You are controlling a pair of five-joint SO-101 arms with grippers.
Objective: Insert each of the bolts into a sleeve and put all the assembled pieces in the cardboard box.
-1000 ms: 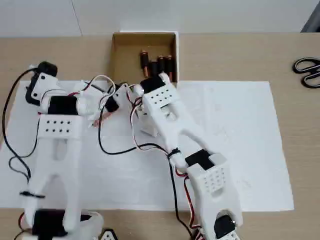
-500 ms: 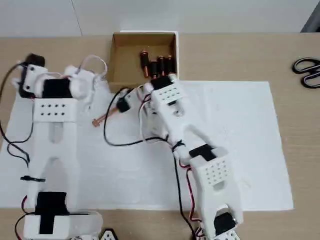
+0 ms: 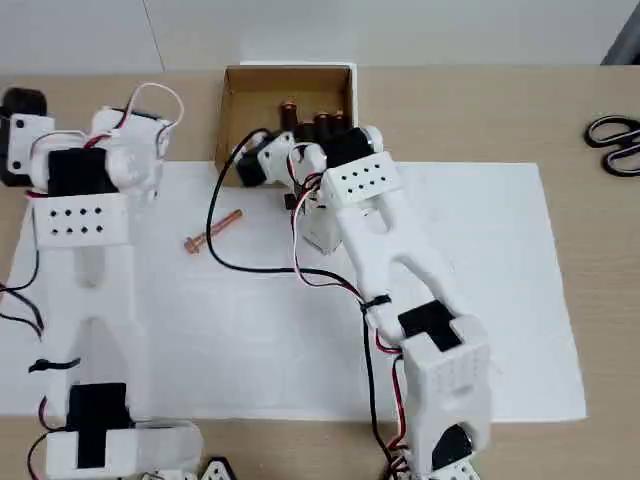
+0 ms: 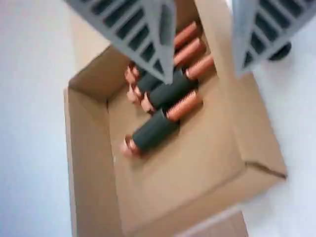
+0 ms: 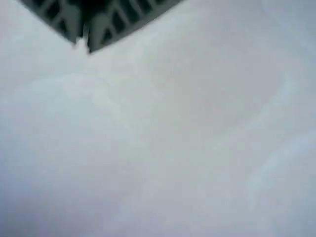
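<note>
Bolt (image 3: 213, 231) on paper (image 3: 480, 260), assemblies (image 3: 315, 125) in box (image 3: 240, 110)

Bright, even overhead light, faint soft shadows on white paper (image 3: 480, 300)

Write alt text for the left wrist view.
An open cardboard box holds several copper bolts fitted in dark sleeves, lying side by side near one wall. The left gripper hangs open over them.
</note>
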